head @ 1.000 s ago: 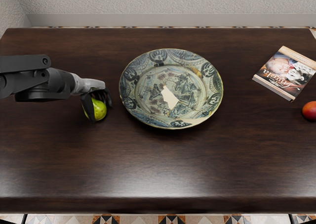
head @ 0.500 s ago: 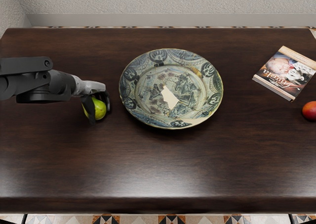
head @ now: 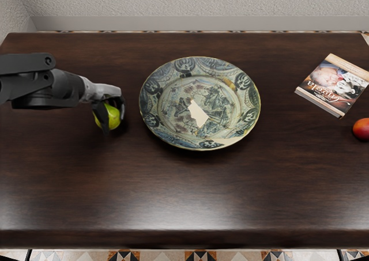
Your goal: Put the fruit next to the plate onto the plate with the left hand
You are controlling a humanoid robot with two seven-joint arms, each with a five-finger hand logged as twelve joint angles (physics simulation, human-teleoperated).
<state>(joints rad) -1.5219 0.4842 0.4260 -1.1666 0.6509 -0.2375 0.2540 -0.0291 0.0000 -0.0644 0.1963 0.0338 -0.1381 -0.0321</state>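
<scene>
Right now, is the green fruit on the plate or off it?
Off. The left robot hand wraps the green fruit, left of the plate, with dark table showing between them.

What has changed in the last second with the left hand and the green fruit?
The left hand, its fingers shut on the green fruit throughout, has carried it a little up the picture and slightly left, probably a lift off the table. It is still beside the plate, not on it. The plate, book and red fruit have not moved.
</scene>
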